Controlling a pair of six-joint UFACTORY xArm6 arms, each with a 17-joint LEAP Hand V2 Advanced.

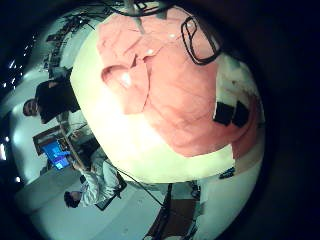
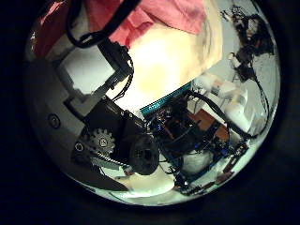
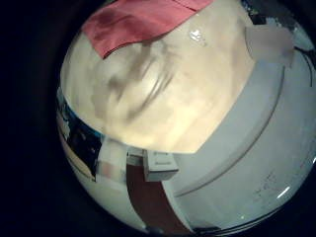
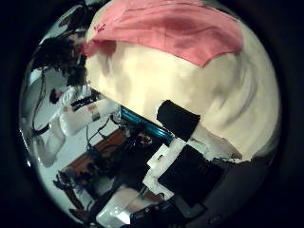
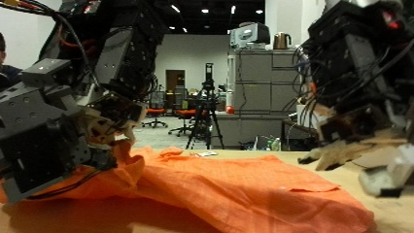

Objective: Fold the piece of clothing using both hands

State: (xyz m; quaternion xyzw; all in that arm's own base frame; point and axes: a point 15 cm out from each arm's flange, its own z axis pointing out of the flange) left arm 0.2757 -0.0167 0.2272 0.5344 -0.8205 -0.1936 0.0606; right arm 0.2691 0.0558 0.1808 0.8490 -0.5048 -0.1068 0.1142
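Observation:
An orange piece of clothing lies rumpled and spread over the pale table. My left hand hangs over the cloth's edge on its own side, fingers relaxed, and a fold of cloth rises toward them; I cannot tell whether they touch it. My right hand hovers above bare tabletop beside the cloth's other end with loose fingers holding nothing. The palm views show the clothing flat on the table, some way below both palms.
Bare tabletop stretches beside the cloth on my right hand's side. A grey cabinet and a tripod stand in the room behind the table, off its surface.

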